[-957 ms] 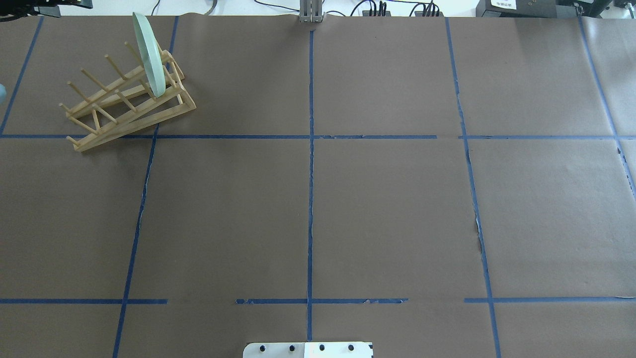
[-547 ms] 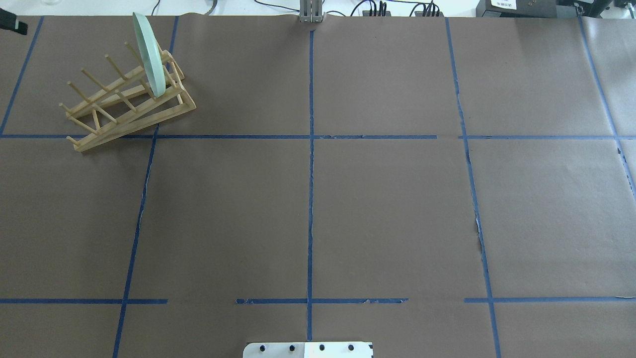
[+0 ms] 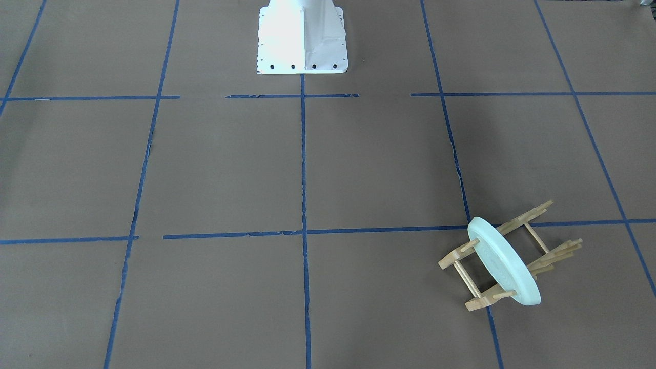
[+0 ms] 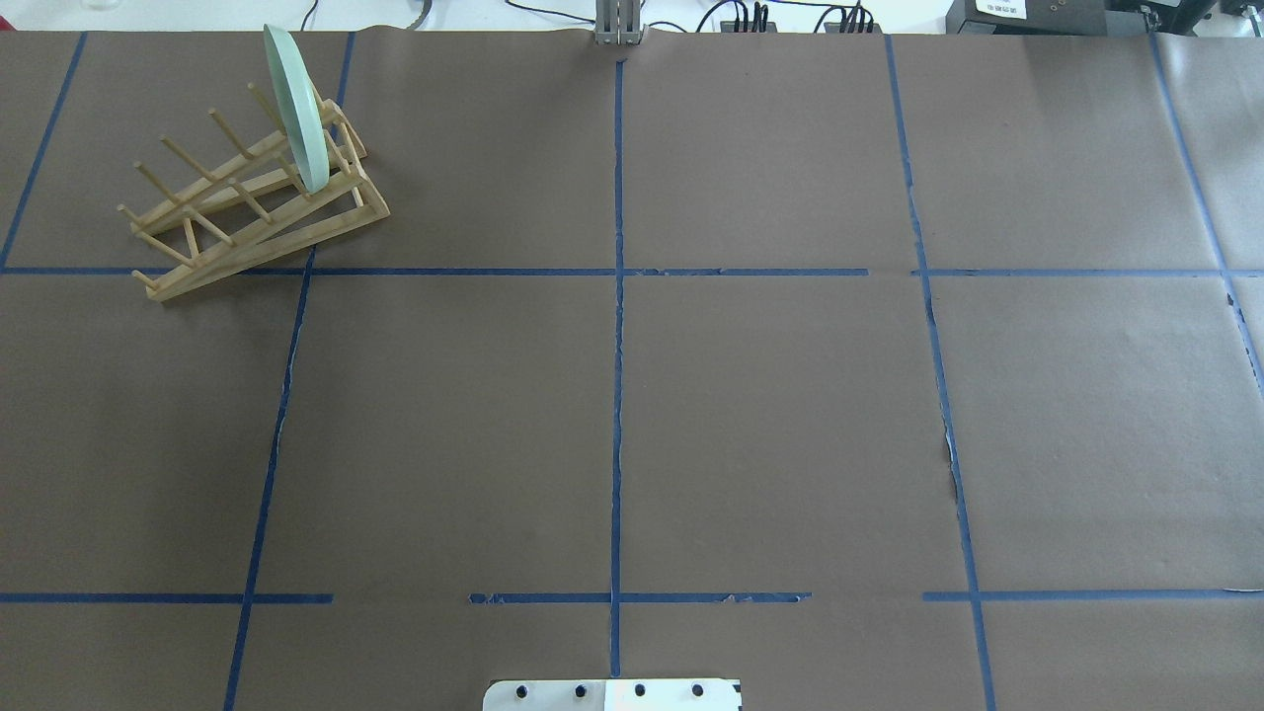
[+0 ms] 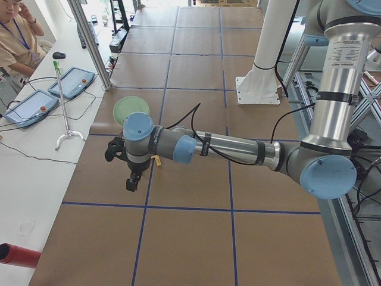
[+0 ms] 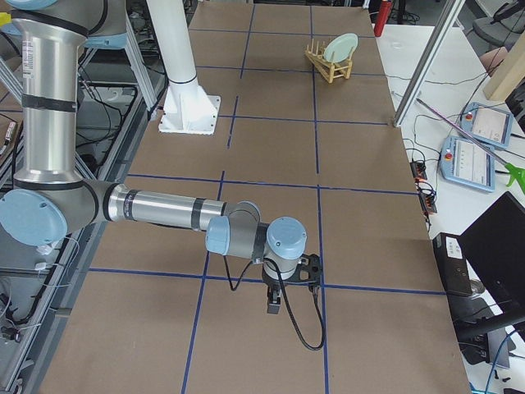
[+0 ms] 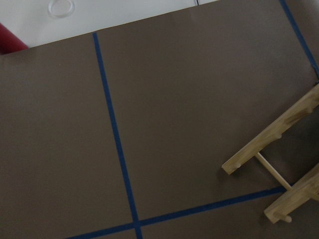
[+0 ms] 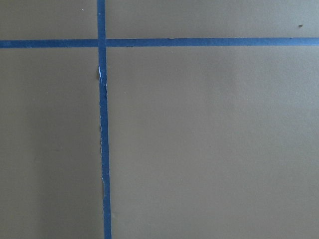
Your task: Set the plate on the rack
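The pale mint-green plate (image 4: 296, 109) stands on edge between the pegs at the right end of the light-wood rack (image 4: 257, 212), at the table's far left. Both show in the front view, plate (image 3: 505, 269) and rack (image 3: 523, 218), and small in the right view, plate (image 6: 340, 48) and rack. The left wrist view shows only one end of the rack (image 7: 271, 139). My left gripper (image 5: 132, 179) hangs beside the rack, apart from the plate (image 5: 131, 109); I cannot tell whether it is open or shut. My right gripper (image 6: 275, 302) hangs over bare paper far from the rack; its state is likewise unclear.
Brown paper with blue tape lines covers the table. The white robot base (image 4: 612, 694) stands at the near middle edge. A red cylinder (image 5: 18, 256) lies off the table's left end. Teach pendants (image 5: 71, 80) and an operator are beyond the far edge.
The dark gripper at the overhead view's top left corner has drawn back leftward and left that view. The plate and the rack have not moved.
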